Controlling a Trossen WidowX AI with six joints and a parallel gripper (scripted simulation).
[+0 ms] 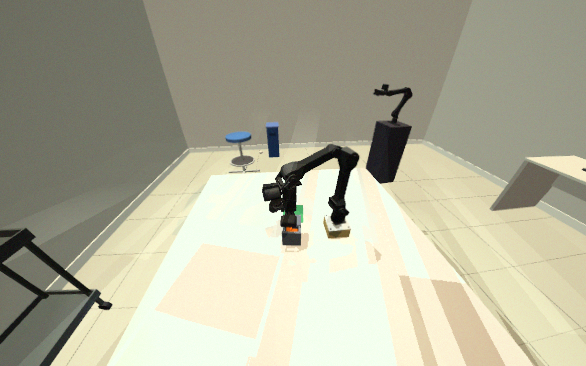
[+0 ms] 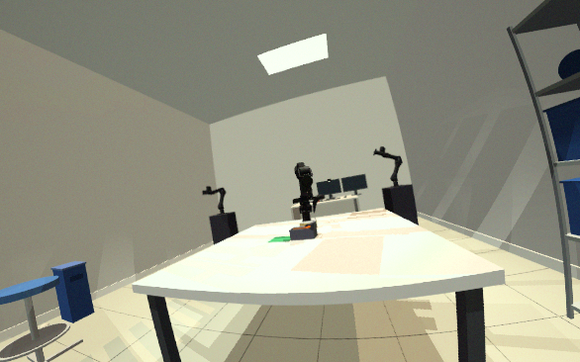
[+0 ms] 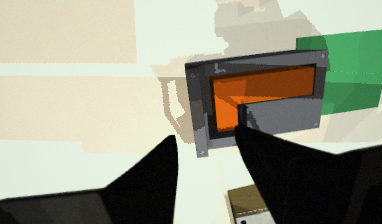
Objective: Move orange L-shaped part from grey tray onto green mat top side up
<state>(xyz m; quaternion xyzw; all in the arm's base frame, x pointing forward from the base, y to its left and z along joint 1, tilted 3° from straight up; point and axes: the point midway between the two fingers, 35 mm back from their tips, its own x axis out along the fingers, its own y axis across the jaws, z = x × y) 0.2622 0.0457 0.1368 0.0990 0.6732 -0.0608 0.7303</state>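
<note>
The orange L-shaped part point(image 1: 292, 229) point(image 2: 302, 227) point(image 3: 226, 112) lies in the pocket of the grey tray point(image 1: 291, 240) point(image 2: 301, 235) point(image 3: 287, 117) and looks flat there. In the wrist view its L-shaped end is at the left and its long bar points right. The green mat point(image 1: 299, 212) point(image 2: 279, 239) point(image 3: 357, 75) lies beside the tray, past the long bar's end. My gripper point(image 1: 289, 223) point(image 3: 205, 137) points down above the tray, partly open and empty. In the wrist view its right fingertip overlaps the tray's lower edge near the L-shaped end; the left one is outside the tray. Its exact height is unclear.
The arm's base block point(image 1: 337, 230) point(image 3: 248, 200) stands close beside the tray on the white table point(image 1: 348, 320) point(image 2: 315, 292). A blue stool point(image 1: 238, 137) and a blue bin point(image 1: 273, 141) stand on the floor beyond the table.
</note>
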